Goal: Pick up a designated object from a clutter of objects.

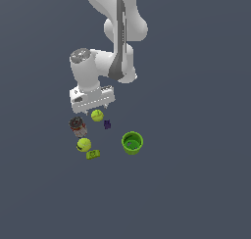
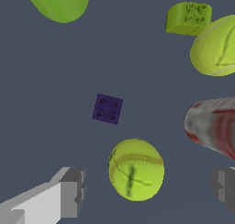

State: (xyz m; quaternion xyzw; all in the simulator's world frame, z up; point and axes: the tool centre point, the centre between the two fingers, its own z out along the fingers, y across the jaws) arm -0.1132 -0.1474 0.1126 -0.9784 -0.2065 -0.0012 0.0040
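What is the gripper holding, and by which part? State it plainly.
Nothing is held. The gripper is open, its fingers apart on either side of the nearer tennis ball, not touching it.

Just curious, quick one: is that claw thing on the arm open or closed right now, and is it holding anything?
Gripper: open, holding nothing. Its fingers stand apart on either side of a tennis ball without touching it.

Two yellow-green balls (image 2: 136, 169) (image 2: 215, 46), both with curved seams. Cup (image 1: 132, 142) bright green. Studded flat block (image 2: 188, 18) same green. Small block (image 2: 108, 109) dark purple, four studs. Can (image 2: 213, 126) grey with red patches, dark top. Arm (image 1: 105, 52) white, grey trim. Floor (image 1: 196, 184) dark slate blue.
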